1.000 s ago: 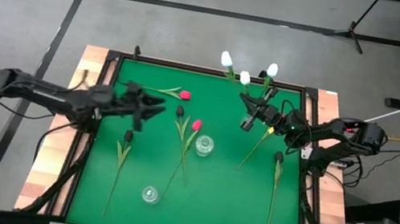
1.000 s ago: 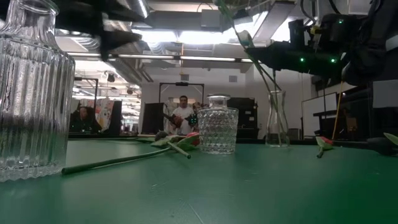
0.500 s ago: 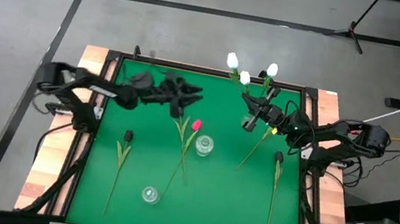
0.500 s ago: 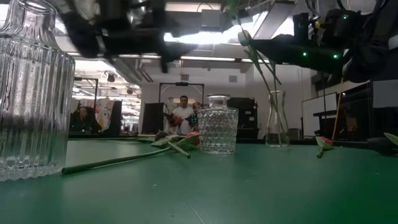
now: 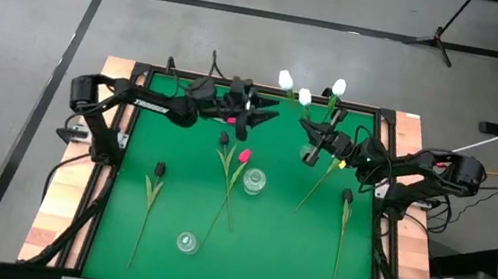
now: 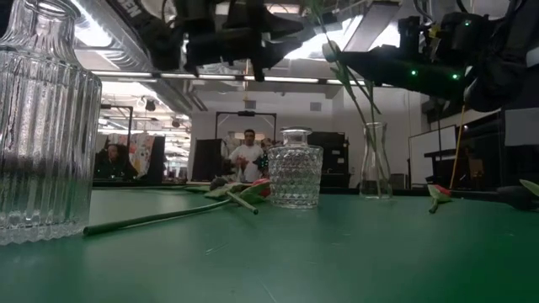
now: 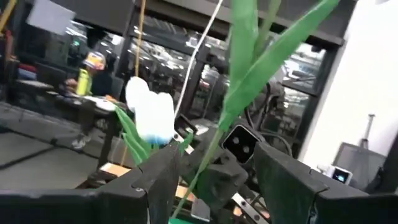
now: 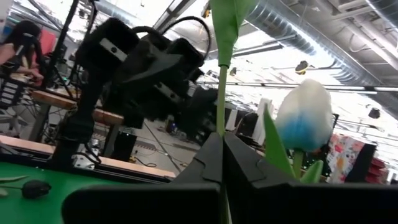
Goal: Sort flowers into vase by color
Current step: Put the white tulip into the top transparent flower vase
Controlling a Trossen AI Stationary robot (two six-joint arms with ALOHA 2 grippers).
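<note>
Three white tulips (image 5: pixel 305 96) stand by the far edge, their stems running down into a slender glass vase (image 6: pixel 375 160). My right gripper (image 5: pixel 315 128) is beside them above the vase, shut on a green stem. My left gripper (image 5: pixel 263 114) is open and hangs just left of the white heads. In the left wrist view a long green leaf (image 7: pixel 267 56) passes between its fingers, and I cannot tell whether they touch it. A pink-red tulip (image 5: pixel 244 156) and a dark tulip (image 5: pixel 224 138) lie crossed mid-table. Two more dark tulips (image 5: pixel 160 170) (image 5: pixel 346 194) lie flat on the table. My right gripper pinches a thin green stem (image 8: pixel 221 106) between its two shut fingers, reaching in about level from the table's right side. The stem stands upright, across the fingers. Its head is outside the right wrist view. Which of the stems in the vase it is cannot be told.
A cut-glass jar (image 5: pixel 254 181) stands mid-table and a ribbed glass bottle (image 5: pixel 186 242) near the front edge. A loose stem (image 5: pixel 314 186) lies slanting right of the jar. The green mat (image 5: pixel 280 256) has a raised dark frame. A person (image 6: pixel 248 156) shows far behind the table.
My left arm has swung from the table's left side toward the far edge and rightward, ending close to the white tulips. It now covers the spot where a pink tulip lay near the far edge. The right arm and the flowers on the mat have stayed put.
</note>
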